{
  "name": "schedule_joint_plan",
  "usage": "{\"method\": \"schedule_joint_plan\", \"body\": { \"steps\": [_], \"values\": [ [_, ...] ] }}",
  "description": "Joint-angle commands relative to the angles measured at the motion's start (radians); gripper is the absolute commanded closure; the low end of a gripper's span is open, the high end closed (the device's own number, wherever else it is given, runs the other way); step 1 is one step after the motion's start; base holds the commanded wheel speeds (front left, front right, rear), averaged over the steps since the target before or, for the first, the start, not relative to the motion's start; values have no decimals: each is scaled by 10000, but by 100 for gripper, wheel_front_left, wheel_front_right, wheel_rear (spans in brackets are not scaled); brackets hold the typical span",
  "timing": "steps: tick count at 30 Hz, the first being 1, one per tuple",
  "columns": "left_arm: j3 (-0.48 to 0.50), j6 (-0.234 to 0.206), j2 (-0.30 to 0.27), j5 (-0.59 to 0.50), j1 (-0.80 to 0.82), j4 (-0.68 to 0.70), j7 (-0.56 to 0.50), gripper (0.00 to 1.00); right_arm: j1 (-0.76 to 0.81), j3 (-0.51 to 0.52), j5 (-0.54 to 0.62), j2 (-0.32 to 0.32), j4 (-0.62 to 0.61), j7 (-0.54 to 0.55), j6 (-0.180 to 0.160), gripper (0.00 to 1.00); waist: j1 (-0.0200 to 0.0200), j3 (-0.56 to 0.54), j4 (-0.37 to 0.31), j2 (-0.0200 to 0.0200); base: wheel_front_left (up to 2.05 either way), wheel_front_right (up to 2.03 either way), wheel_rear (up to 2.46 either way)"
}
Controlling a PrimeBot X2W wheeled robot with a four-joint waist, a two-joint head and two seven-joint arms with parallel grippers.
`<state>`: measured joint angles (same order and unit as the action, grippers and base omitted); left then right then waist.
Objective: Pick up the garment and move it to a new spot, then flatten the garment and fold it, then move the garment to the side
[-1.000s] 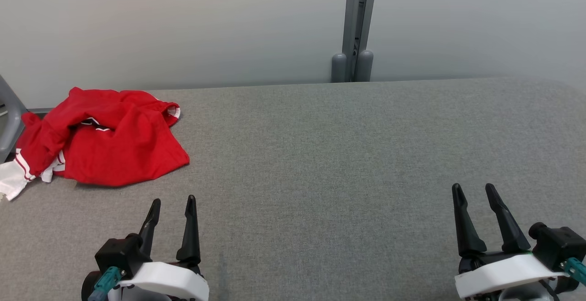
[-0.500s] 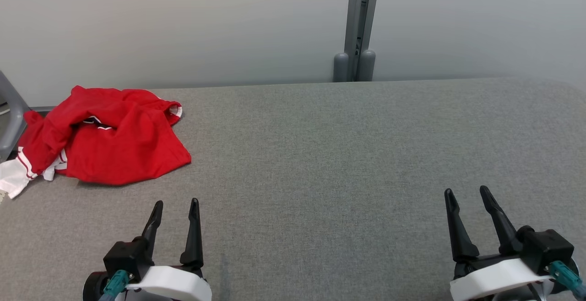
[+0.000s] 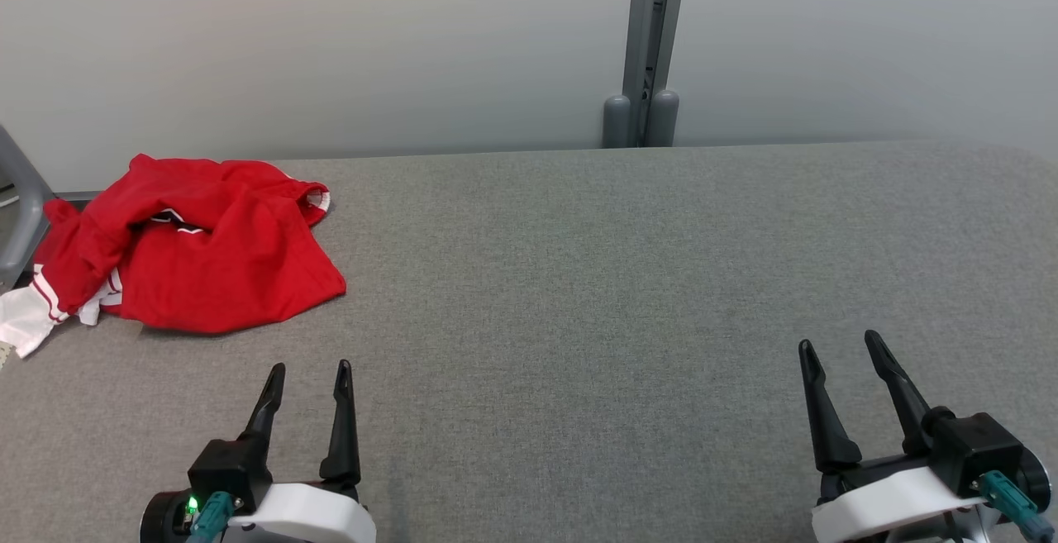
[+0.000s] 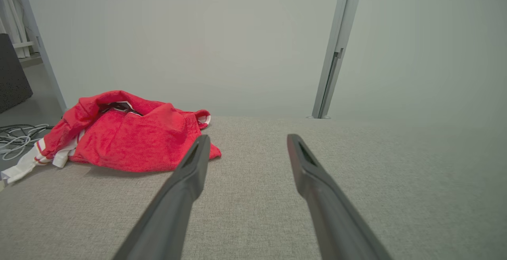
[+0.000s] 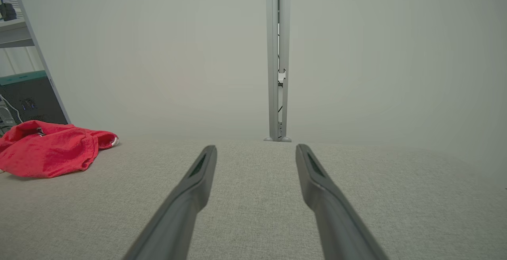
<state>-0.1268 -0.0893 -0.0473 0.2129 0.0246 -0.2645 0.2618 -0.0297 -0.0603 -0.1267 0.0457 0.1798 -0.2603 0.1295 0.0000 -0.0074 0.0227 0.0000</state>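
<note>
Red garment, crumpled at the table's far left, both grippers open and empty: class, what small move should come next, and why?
Probably reach the left gripper forward and leftward toward the red garment. It is the nearer one, its jaws stand open, and the garment lies untouched on the grey table, well away from the right gripper.

The left end effector (image 3: 310, 365) has drawn back a little toward the lower edge of the head view, and a small green light (image 3: 193, 504) now glows at its wrist. The right end effector (image 3: 836, 340) has shifted slightly leftward.
</note>
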Motion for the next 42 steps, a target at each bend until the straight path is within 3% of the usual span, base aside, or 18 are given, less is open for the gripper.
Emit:
{"method": "schedule_joint_plan", "body": {
  "steps": [1,42],
  "values": [
    [99,-23,-55,172,23,-24,48,0,-49,63,0,85,11,-75,22,0,0,1,3,0,0,0,0],
    [86,89,-52,141,156,-228,38,0,-60,184,-94,82,-7,-76,22,0,0,35,57,0,0,0,0]
  ]
}}
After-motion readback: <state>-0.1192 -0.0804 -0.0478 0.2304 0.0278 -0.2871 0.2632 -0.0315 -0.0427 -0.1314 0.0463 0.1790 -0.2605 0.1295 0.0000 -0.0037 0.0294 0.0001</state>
